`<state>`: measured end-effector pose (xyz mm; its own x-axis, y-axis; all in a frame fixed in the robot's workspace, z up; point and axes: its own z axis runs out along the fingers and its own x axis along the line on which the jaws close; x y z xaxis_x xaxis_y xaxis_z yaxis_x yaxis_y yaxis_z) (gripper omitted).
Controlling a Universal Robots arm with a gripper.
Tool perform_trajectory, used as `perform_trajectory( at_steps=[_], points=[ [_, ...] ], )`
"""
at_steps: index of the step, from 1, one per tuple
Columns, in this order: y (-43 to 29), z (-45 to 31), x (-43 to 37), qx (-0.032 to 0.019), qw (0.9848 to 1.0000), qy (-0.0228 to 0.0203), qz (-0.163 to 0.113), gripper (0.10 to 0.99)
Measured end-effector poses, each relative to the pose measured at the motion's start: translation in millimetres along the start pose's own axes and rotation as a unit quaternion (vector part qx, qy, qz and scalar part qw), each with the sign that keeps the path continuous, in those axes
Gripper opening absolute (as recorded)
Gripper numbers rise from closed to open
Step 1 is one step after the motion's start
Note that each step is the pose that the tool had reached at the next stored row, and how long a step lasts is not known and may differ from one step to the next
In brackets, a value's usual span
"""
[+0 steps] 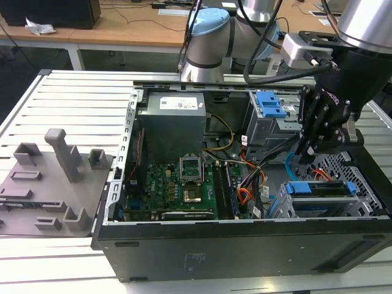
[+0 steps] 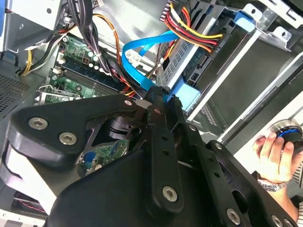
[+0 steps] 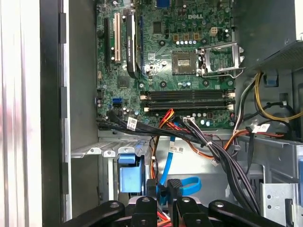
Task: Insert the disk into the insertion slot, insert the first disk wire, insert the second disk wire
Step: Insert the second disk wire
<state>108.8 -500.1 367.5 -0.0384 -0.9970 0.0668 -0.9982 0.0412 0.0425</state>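
Note:
The disk (image 1: 318, 188), silver in a bright blue carrier, lies inside the insertion slot (image 1: 337, 164), the low grey perforated cage at the exterior view's right. My black gripper (image 1: 304, 153) hangs just above the cage's far end. In both wrist views its fingers (image 2: 158, 97) are part open around the dark plug end of the second disk wire (image 2: 137, 52), a flat light-blue cable (image 3: 166, 163) that loops up toward the motherboard. The carrier's blue end (image 3: 130, 177) sits right beside the gripper (image 3: 162, 189). A red, yellow and black wire bundle (image 2: 189, 28) ends in a dark plug at the cage.
The open computer case (image 1: 245, 245) holds a green motherboard (image 1: 177, 184), a grey power supply (image 1: 171, 125) and a taller cage with a blue latch (image 1: 269, 104). Black cable bundles (image 3: 222, 156) cross near the gripper. A grey fixture plate (image 1: 55, 184) lies at the exterior view's left. A person's hand (image 2: 272, 151) rests outside the case.

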Motion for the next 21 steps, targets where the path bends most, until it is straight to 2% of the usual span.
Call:
perform_trajectory(
  at_steps=[5,6,7,13,15,19,21],
  points=[
    [0.0,0.6,-0.1,0.0000,1.0000,0.0001,0.000,0.239],
    [-0.1,0.6,0.0,0.0000,1.0000,0.0000,0.000,0.227],
    [0.0,0.6,-0.1,0.0000,1.0000,0.0000,0.000,0.165],
    [-0.2,0.8,-0.1,0.0000,1.0000,0.0000,0.000,0.157],
    [-4.3,0.8,-0.2,-0.0001,1.0000,-0.0001,0.000,0.157],
    [-25.9,-0.1,-1.2,-0.0014,1.0000,0.0001,0.000,0.157],
    [-31.4,0.2,-1.5,-0.0019,1.0000,0.0001,0.000,0.157]
  ],
)
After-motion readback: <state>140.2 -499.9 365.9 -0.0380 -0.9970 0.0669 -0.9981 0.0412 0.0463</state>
